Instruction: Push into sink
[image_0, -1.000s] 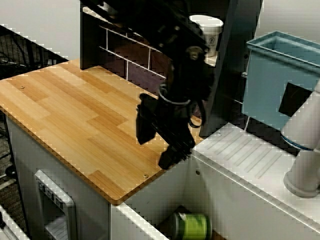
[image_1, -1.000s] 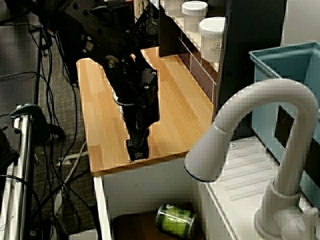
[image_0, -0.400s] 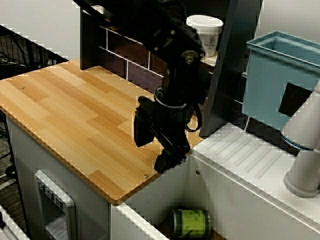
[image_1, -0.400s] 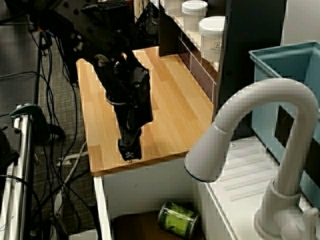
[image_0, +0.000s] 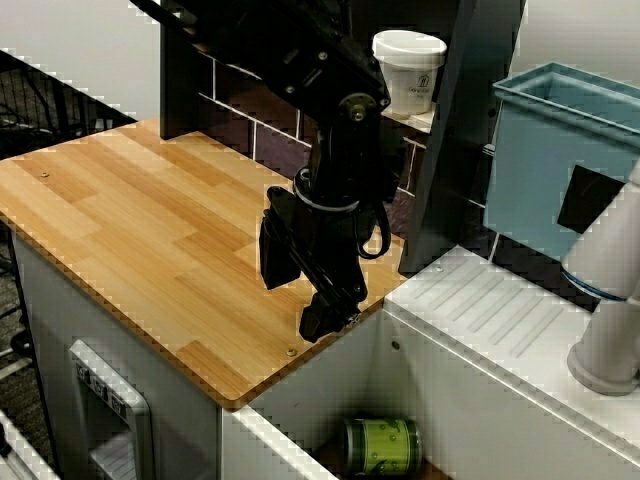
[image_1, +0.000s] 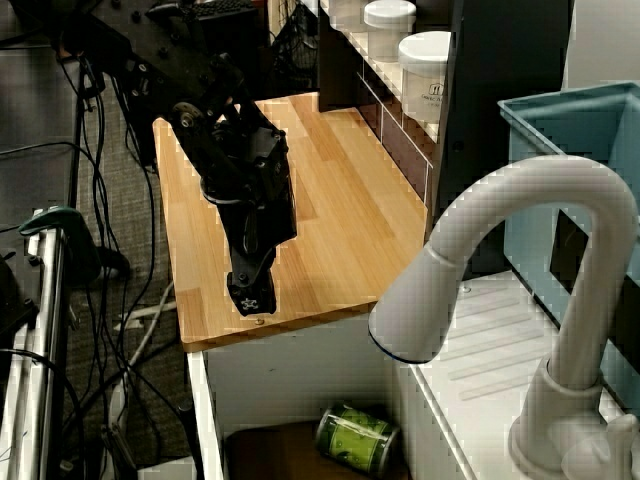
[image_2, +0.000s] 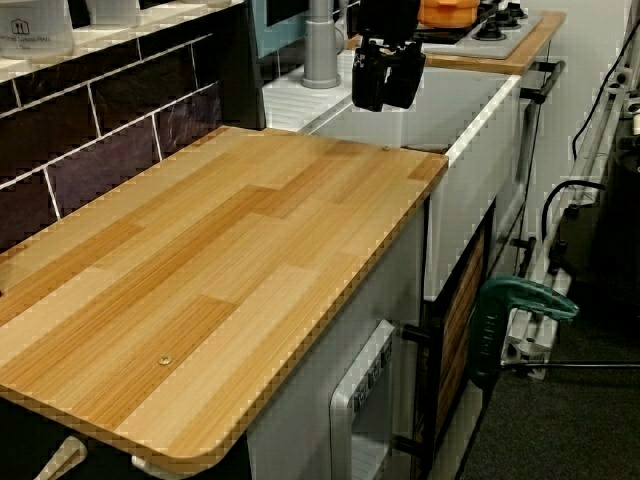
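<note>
Gripper (image_0: 322, 322), black, fingers pointing down over the near edge of the wooden counter (image_0: 150, 240); its jaws are spread wide. Change since the frame one second ago: gripper and arm have barely moved, still hanging over the counter's near edge by the sink. Green can (image_0: 382, 446): lies on its side on the sink bottom, at 5 o'clock from the gripper and well apart from it; it has rolled slightly since that frame. Sink (image_0: 300, 400): white walls, brown bottom, sunk just beside the counter. Ridged white drainboard (image_0: 500, 310) at 3 o'clock of the gripper, white faucet (image_1: 520, 260) arching over it, blue-teal bin (image_0: 560, 160) behind. Dark tiled backsplash (image_0: 260, 120) with a shelf carrying white tubs (image_0: 408, 68). Side view: orange pot (image_2: 450, 10) on a far stovetop. Arm (image_0: 300, 70): black, descending from 11 o'clock, wrist bent downward, cables looped at the joint.
</note>
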